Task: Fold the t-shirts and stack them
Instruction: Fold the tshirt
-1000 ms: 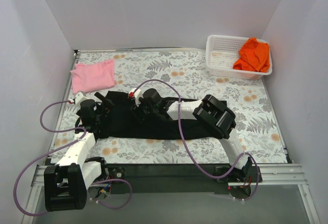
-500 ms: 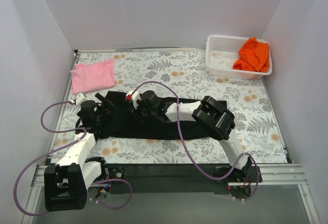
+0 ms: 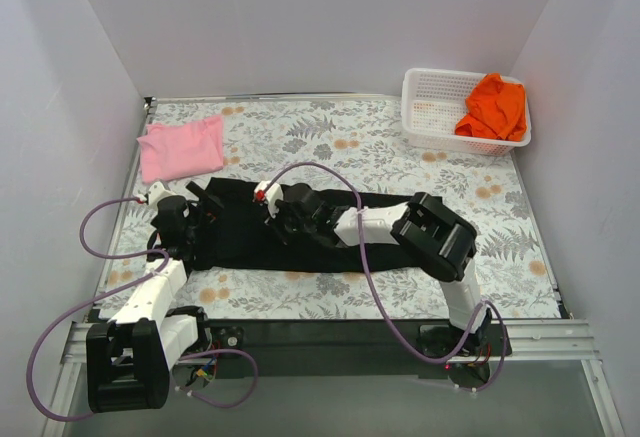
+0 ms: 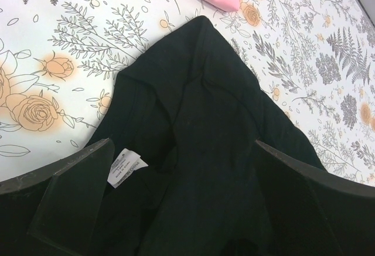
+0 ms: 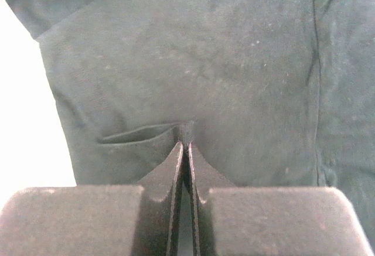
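The black garment [image 3: 300, 242] lies folded into a long strip across the middle of the table. My right gripper [image 5: 186, 146] is shut on a pinched fold of the black garment [image 5: 193, 62] near its left part, the cloth puckering at the tips. My left gripper [image 4: 184, 150] stands wide open just over the garment's left end, where a white label [image 4: 124, 168] shows; nothing lies between its fingers [image 4: 76, 180]. The pink t-shirt [image 3: 180, 147] lies folded at the back left. An orange t-shirt [image 3: 493, 107] sits crumpled in the basket.
A white mesh basket [image 3: 430, 107] stands at the back right corner. The flowered tablecloth [image 3: 350, 137] covers the table, with white walls close on three sides. Purple cables [image 3: 360, 277] loop from both arms over the near part of the table.
My right gripper has closed on the black cloth and its arm has moved slightly over the garment. The left arm has stayed still.
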Tool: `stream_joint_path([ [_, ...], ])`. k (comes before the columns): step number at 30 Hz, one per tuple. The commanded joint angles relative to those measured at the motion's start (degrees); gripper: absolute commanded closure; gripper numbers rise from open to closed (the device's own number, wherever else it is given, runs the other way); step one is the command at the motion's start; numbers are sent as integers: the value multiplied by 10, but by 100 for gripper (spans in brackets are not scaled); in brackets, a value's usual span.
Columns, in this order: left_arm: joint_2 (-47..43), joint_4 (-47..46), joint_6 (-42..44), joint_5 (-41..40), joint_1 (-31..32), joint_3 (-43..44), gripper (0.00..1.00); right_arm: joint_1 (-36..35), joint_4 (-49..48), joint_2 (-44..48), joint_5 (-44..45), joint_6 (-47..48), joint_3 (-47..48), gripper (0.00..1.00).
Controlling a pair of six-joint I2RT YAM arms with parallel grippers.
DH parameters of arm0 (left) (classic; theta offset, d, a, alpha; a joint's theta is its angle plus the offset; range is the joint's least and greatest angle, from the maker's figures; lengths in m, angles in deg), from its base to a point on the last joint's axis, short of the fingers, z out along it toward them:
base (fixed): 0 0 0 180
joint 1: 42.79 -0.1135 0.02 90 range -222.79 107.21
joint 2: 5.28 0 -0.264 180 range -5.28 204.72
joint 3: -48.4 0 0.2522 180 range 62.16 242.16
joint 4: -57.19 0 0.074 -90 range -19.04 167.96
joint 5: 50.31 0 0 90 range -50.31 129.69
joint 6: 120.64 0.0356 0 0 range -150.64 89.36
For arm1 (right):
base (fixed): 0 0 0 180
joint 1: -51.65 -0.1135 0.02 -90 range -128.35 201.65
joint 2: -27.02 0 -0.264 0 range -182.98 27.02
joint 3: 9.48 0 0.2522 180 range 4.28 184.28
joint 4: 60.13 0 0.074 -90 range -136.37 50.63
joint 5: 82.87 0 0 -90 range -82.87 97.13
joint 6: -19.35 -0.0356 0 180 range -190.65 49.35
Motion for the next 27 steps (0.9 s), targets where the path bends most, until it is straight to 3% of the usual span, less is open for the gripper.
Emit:
stream_joint_path([
  [1, -8, -8, 9, 8, -2, -3, 2, -14, -52, 66, 22, 9, -47, 99],
  [10, -3, -8, 10, 10, -1, -1, 2, -40, -65, 106, 36, 2, -122, 97],
  [12, -3, -8, 11, 12, -1, -2, 2, -46, -66, 109, 39, -3, -136, 87],
  [14, -3, -8, 11, 13, -2, -2, 2, -49, -66, 116, 47, -5, -145, 68],
  [18, -4, -6, 11, 12, -1, -2, 2, -50, -67, 157, 71, -4, -180, 49],
  [20, -6, -5, 12, 9, -1, -2, 2, -50, -66, 195, 88, 2, -191, 43],
  [27, -10, -9, 16, 22, -1, -3, 2, -47, -61, 261, 168, 30, -210, 40],
])
